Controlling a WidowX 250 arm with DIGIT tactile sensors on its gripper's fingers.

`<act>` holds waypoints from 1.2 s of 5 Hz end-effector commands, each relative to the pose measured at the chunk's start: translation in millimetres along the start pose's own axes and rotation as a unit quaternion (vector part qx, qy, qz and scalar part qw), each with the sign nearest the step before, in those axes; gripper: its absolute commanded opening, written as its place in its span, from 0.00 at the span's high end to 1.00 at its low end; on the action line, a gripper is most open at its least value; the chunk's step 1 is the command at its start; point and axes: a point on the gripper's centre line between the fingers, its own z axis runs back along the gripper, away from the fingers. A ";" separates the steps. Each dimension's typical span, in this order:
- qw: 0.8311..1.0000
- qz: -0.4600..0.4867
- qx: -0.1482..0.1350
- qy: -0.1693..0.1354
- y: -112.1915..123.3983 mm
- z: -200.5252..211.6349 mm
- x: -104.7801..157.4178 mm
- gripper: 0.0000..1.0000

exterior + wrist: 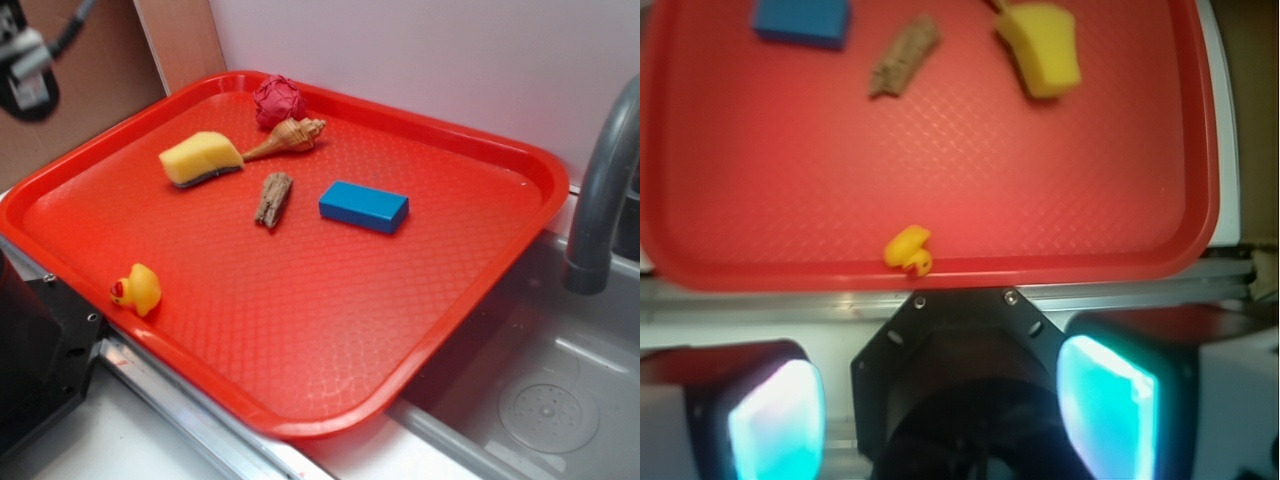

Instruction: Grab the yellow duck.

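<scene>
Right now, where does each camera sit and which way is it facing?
Exterior: off the tray's near corner, angled down across it toward the wall; part of the arm shows top left.
Wrist: on the arm high above the tray's edge, looking down; the open gripper fills the bottom.
Shared: yellow duck, sponge, blue block, bark piece.

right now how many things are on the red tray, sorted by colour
yellow: 2, the yellow duck and the sponge
blue: 1, the block
red: 1, the crumpled ball
tan or brown: 2, the seashell and the piece of wood
total: 6, all lying on the tray
</scene>
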 end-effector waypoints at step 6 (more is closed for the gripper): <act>0.998 -0.044 0.004 0.051 -10.2 -135.6 31.3 0.00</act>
